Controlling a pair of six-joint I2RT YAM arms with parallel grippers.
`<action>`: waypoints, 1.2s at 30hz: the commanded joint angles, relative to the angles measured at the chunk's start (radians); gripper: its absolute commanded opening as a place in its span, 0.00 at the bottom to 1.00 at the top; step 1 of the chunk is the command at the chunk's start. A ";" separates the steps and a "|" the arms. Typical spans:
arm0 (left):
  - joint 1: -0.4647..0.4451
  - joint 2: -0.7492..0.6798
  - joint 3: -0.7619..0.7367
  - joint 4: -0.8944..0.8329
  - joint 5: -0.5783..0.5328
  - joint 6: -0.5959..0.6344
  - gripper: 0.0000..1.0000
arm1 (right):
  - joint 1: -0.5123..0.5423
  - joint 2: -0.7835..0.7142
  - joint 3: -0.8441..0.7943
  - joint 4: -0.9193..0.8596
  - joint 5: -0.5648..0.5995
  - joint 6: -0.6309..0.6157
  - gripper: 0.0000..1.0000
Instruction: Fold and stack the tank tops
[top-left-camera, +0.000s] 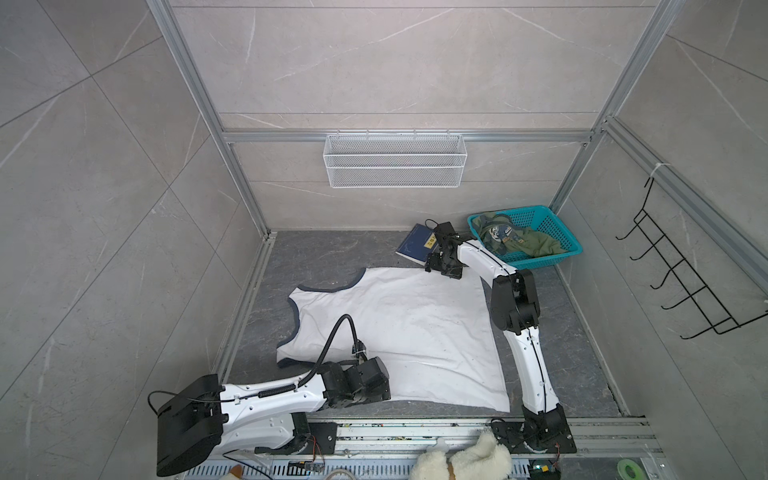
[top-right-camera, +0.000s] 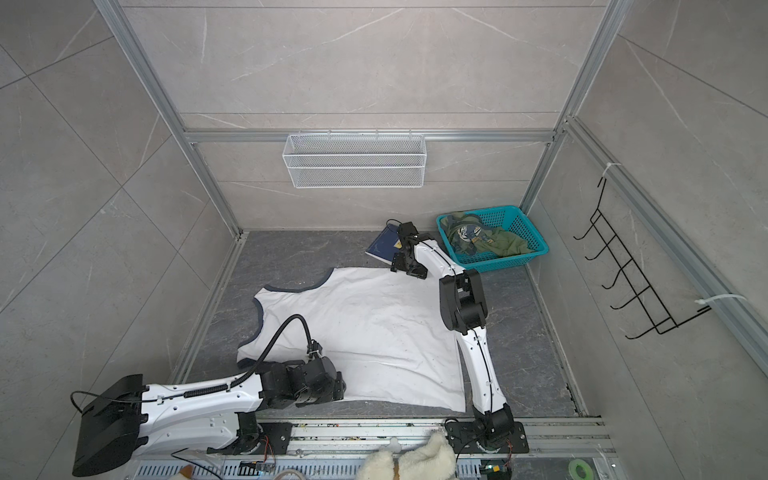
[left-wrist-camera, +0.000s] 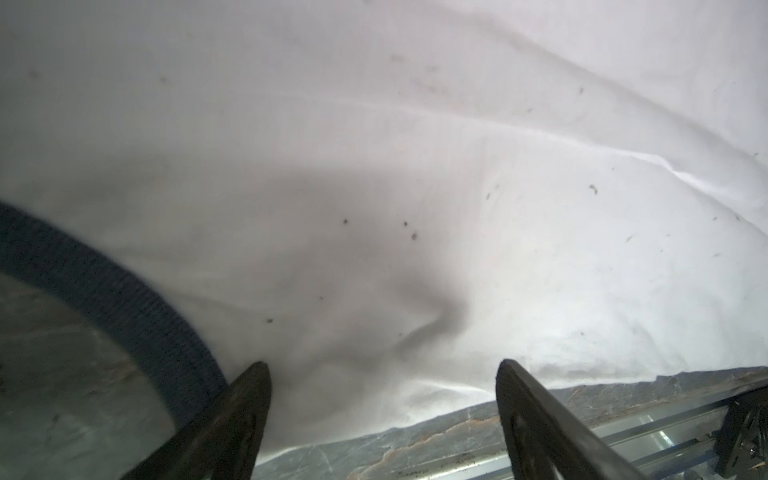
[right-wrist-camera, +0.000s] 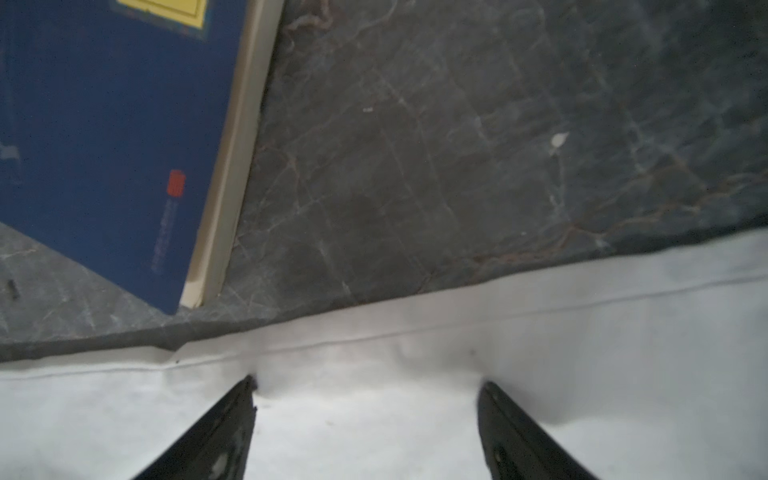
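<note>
Walled on three sides by pale grey veined panels (top-left-camera: 395, 62) in aluminium framing (top-left-camera: 407, 136). Carries a white mesh basket (top-left-camera: 395, 160) on the back rail and a black wire hook rack (top-left-camera: 681, 282) on the right-hand wall. Floored by a dark marbled desk (top-left-camera: 332, 253), evenly lit.

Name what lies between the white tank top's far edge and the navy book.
Only a bare strip of the dark marbled table separates the white tank top from the navy book. The right wrist view shows this: the book's corner is near the cloth but apart.
</note>
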 joint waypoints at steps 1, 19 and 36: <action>-0.015 0.014 -0.023 -0.205 0.074 -0.056 0.88 | 0.001 0.038 0.030 -0.051 -0.013 -0.019 0.86; 0.358 -0.212 0.318 -0.429 -0.164 0.297 0.90 | 0.046 -0.449 -0.335 0.059 0.014 -0.083 0.86; 0.861 0.610 0.841 -0.010 0.118 0.644 0.87 | -0.109 -0.742 -0.837 0.224 0.021 -0.068 0.86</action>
